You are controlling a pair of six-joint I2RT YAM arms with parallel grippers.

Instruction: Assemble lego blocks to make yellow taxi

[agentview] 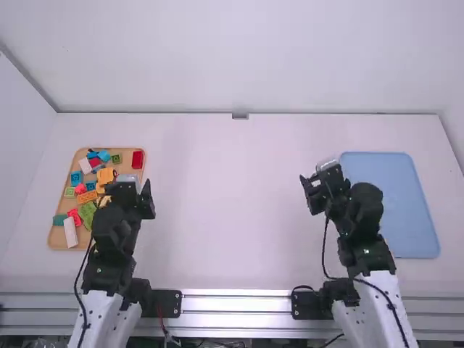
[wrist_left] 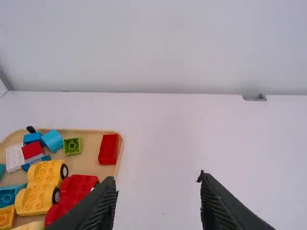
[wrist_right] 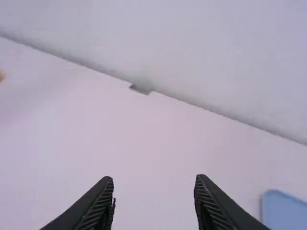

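Left gripper point(agentview: 133, 185) and right gripper point(agentview: 320, 179) hang over the white worktop point(agentview: 232, 217), jaws wide apart. Yellow wheeled Lego blocks point(wrist_left: 36, 197) lie among mixed pieces in what looks like a wooden tray point(wrist_left: 87, 163) at left.

Legible print: none.
No text, label, brand, number or sign readable in any of the three views.
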